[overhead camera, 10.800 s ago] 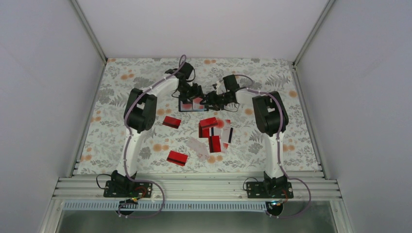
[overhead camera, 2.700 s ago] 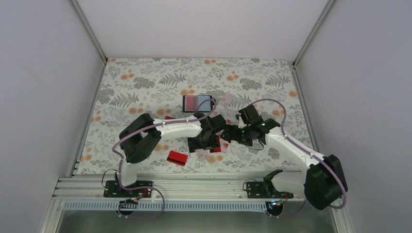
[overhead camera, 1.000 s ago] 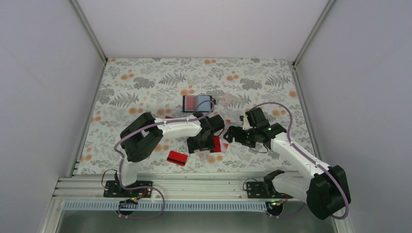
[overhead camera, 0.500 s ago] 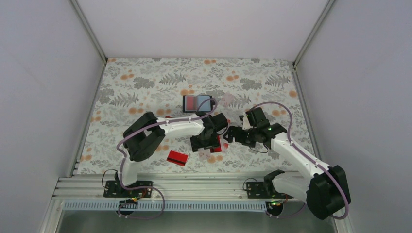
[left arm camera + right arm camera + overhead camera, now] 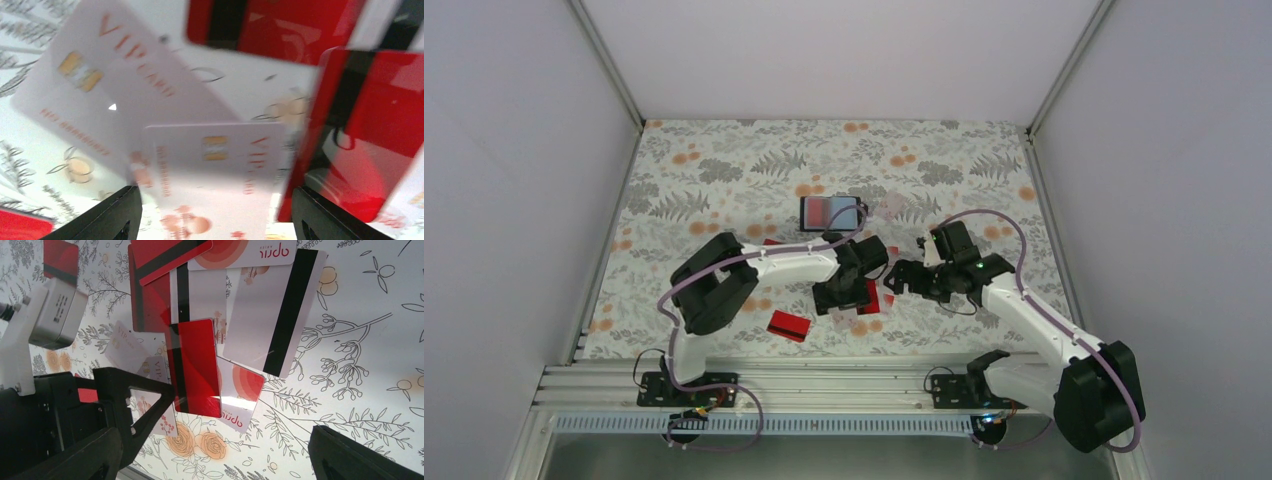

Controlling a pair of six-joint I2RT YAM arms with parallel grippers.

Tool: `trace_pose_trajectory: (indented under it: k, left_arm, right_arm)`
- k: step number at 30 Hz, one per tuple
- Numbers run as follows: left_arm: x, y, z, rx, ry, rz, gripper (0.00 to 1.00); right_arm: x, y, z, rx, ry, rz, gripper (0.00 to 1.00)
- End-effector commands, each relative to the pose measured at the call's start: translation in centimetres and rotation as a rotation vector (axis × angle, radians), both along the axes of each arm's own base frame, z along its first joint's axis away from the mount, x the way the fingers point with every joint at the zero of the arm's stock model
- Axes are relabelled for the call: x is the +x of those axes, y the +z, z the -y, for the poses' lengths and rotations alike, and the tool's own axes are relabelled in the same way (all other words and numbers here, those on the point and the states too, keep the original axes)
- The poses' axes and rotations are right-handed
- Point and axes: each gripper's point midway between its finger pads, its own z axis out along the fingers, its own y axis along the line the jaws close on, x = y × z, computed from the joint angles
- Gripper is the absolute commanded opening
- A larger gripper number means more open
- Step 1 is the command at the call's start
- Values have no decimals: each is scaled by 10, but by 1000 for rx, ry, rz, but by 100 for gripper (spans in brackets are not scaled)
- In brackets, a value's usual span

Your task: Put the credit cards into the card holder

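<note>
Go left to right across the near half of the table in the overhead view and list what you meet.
lone red card → left gripper → red card in the pile → right gripper. The card holder lies farther back and overlaps these, so it is left out.

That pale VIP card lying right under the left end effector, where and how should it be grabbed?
Pinch it across its two long edges, coming straight down from above. The pale VIP card appears to lie flat, overlapping a second VIP card, and the left end effector straddles it, open. A red card crowds one long edge, so that side looks tight.
</note>
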Motion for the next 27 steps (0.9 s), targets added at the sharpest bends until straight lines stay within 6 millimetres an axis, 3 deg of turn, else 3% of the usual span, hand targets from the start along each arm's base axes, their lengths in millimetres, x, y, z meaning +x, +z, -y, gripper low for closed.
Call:
trace_pose_trajectory:
  k: [1, 6, 13, 18, 21, 27]
  left_arm:
    - [-19, -17, -27, 67, 23, -49, 75]
    - [-24, -20, -33, 44, 31, -47, 73]
    - [-9, -11, -17, 69, -49, 3, 72]
    - [6, 13, -5, 62, -80, 69, 72]
    - [20, 42, 0, 24, -115, 158, 72]
    - [57, 92, -12, 14, -194, 316, 74]
  right_arm:
    - [1, -4, 0, 2, 9, 6, 94]
    - [2, -6, 0, 3, 11, 2, 94]
    - [2, -7, -1, 7, 11, -2, 94]
    - [4, -4, -2, 12, 9, 4, 94]
    - [7, 0, -2, 13, 2, 15, 94]
    - [30, 22, -17, 71, 0, 51, 94]
